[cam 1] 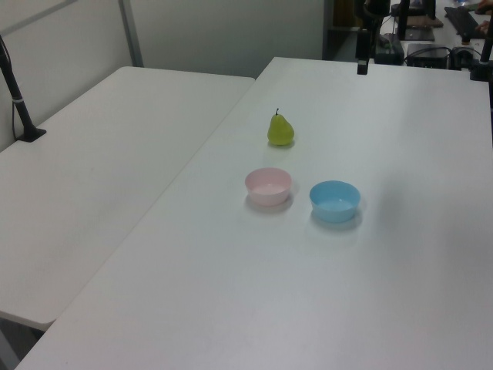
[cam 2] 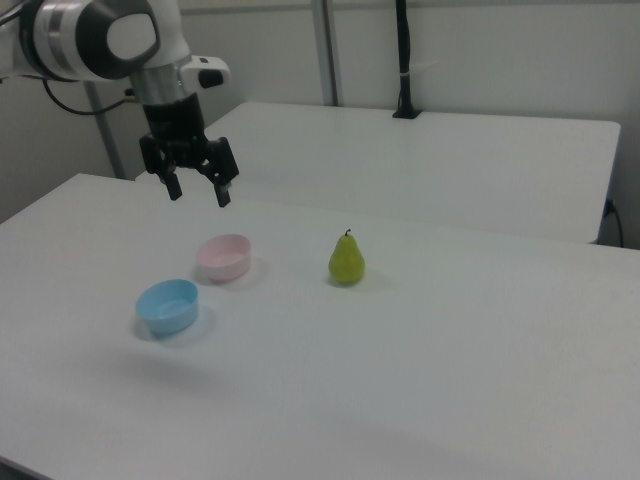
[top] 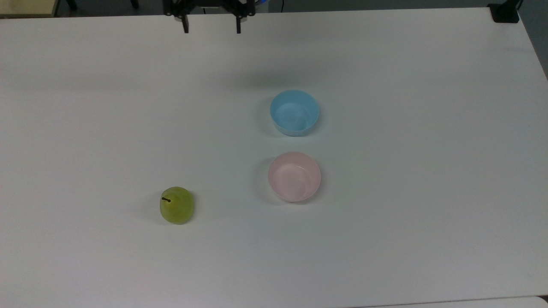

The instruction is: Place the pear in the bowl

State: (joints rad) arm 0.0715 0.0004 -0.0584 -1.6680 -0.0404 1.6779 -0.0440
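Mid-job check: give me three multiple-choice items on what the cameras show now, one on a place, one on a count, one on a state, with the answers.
1. In the top view, where is the pear relative to the pink bowl?
A. To the top view's left of it
B. Inside it
C. To the top view's right of it

2. How many bowls stand on the table?
A. One
B. Two
C. Three

3. What is the end effector's state?
A. Shut on the pear
B. Shut on a bowl rim
C. Open, holding nothing

Answers:
1. A: the pear stands on the table, apart from the pink bowl.
2. B: the pink bowl and the blue bowl.
3. C: the end effector hangs above the table with its fingers spread.
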